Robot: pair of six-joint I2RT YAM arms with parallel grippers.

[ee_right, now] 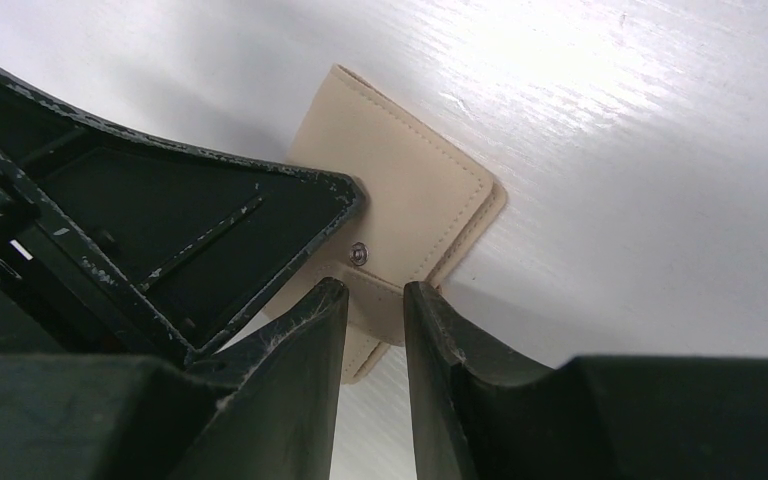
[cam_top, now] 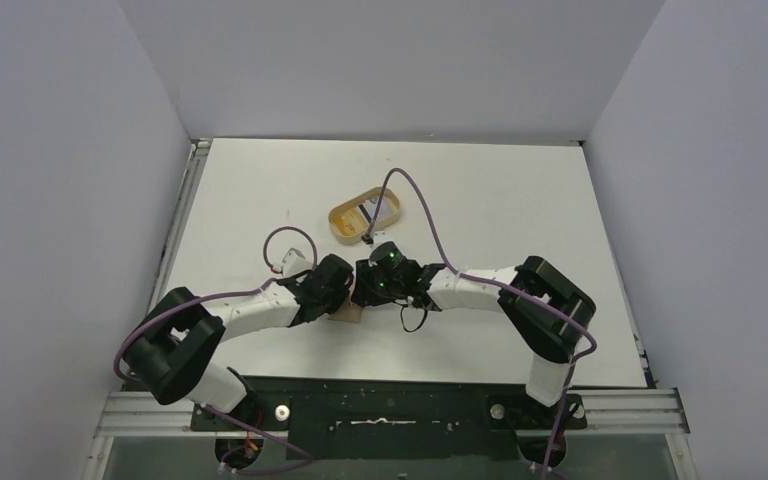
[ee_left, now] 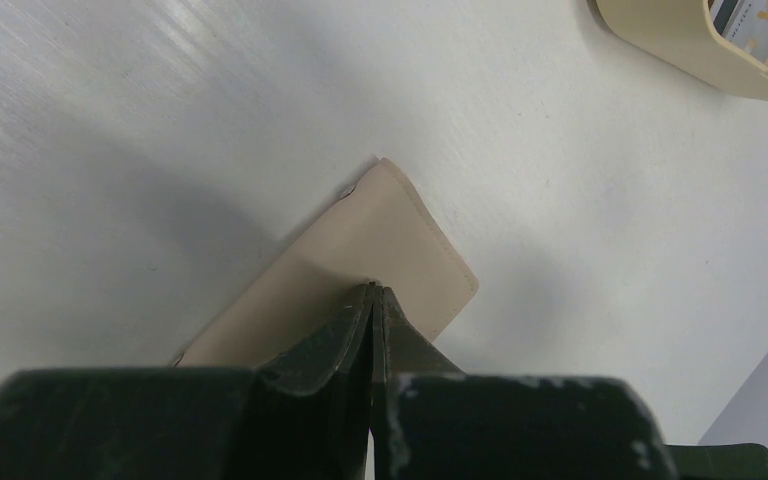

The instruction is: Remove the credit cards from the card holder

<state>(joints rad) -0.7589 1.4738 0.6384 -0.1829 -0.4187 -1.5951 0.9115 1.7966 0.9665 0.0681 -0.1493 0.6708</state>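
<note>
Closest in, the two arms bend inward from their bases and meet over the near middle of the white table (cam_top: 520, 200). Under them lies the card holder (ee_right: 400, 190), folded closed and flat on the table, tan outside up. The left gripper (ee_left: 372, 290) has its fingers pressed together with no gap, and their tips rest on the card holder's top face, where the surface creases slightly. The right gripper (ee_right: 375, 300) stands with its fingers a little apart. The snap tab (ee_right: 365, 275), with its small metal stud, lies at the gap between them on the holder's edge; whether the fingers touch it I cannot tell. Farther back, well apart from the holder, sits an oval wooden tray (cam_top: 345, 226), and some of the credit cards (cam_top: 382, 208) lie inside it.
</note>
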